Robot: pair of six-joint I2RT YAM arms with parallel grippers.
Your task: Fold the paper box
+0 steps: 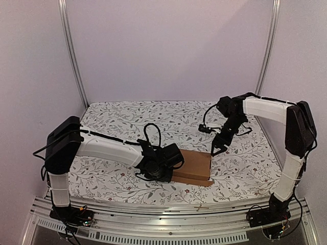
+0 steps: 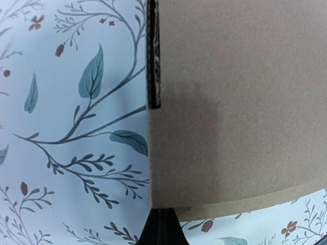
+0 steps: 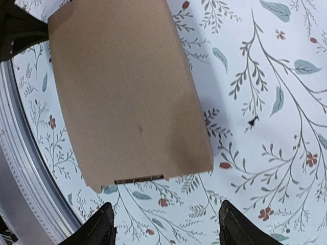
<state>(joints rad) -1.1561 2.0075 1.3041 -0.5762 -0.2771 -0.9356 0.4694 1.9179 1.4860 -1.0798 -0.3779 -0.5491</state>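
Top view high, whole scene; both wrists look down on paper box (image 1: 194, 166), left closer.

You've got soft, even, slightly dim light. Your left wrist view is close and a bit blurred, with a faint shadow darkening the paper box (image 2: 235, 102).

The left arm (image 1: 102, 145) stretches low toward the paper box (image 1: 196, 164). The left gripper (image 2: 161, 228) sits at the box's left edge, jaws pressed together. The right arm (image 1: 265, 108) arches high. The right gripper (image 3: 166, 229) points down just off the box's right end, jaws spread wide and holding nothing.
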